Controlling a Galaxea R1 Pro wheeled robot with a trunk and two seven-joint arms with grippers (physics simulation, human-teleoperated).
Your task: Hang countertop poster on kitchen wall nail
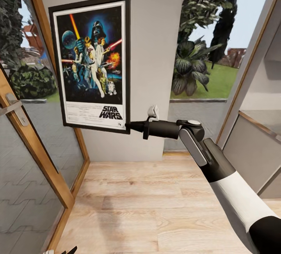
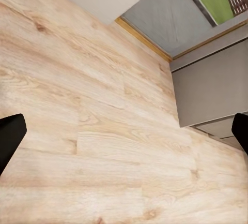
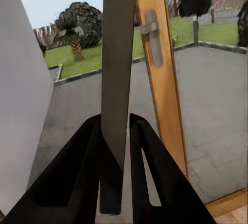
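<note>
While my right gripper (image 1: pixel 132 126) pinches the lower right corner of the poster (image 1: pixel 91 62), the frame is in the air, clear of the grey wall (image 1: pixel 156 50) between a glass door (image 1: pixel 23 129) and a window. My left gripper (image 2: pixel 124 136) hangs spread wide over the wooden floor (image 2: pixel 93 131).

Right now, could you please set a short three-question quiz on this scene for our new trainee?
1. True or false: the right end effector grips the black-framed Star Wars poster at its lower right corner.
2. What does the poster rest against? A) grey wall panel B) glass door C) neither
3. What flooring lies below the left end effector?

Key: 1 true. 2 C. 3 Light wooden plank floor.
</note>
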